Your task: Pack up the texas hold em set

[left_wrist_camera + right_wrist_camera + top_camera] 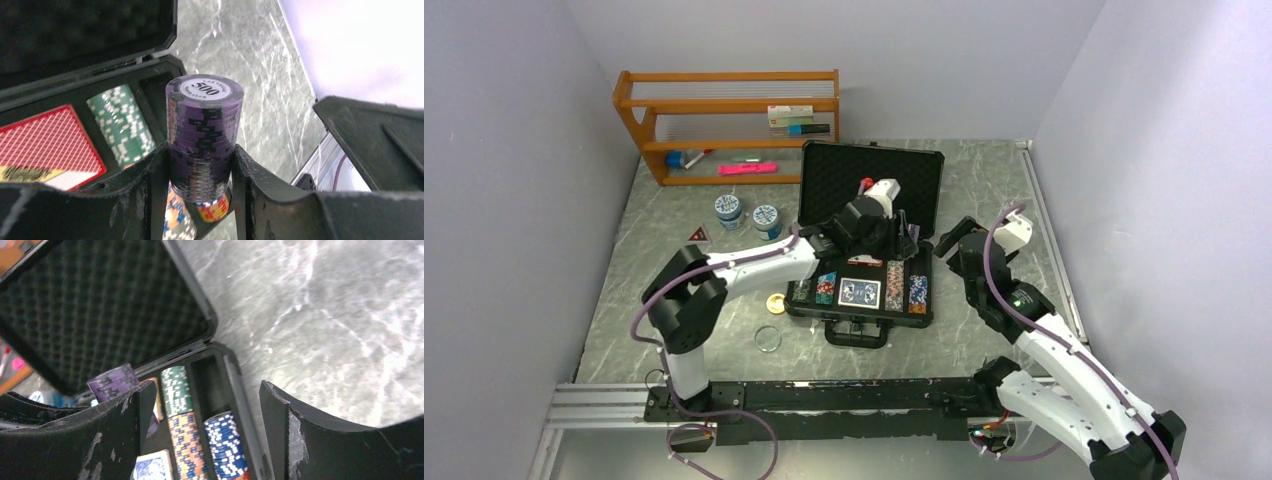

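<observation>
At the centre of the bench (984, 185), seen from above, a black briefcase (884, 316) lies open, its foam-lined lid (871, 172) standing up toward 12 o'clock. The left arm reaches over the tray. Its left hand (200, 162) is closed on a purple chip stack (204, 135), with the fingers pressing the lower half from both sides. The top chip, marked 500, and the chips under it stand free above the grip.

The stack is made of loose discs, hard and probably dense for its size. It is stiff along its length but likely to shear or spill if tipped or squeezed unevenly. A hold at mid-height would steady it better than one near the bottom.

Inside the tray, a red deck (47, 145) sits at 9 o'clock from the held stack, with a row of green chips (122, 125) beside it. The right wrist view shows orange chips (186, 445) continuing that row, blue chips (226, 445) in the next channel toward 3 o'clock, and a blue deck (152, 467). One channel near the hinge looks unfilled.

The right hand (207, 405) hovers at 3 o'clock from the case with its fingers spread wide, holding nothing. A yellow dealer button (775, 303) lies out on the bench at 9 o'clock from the case — not yet packed.
</observation>
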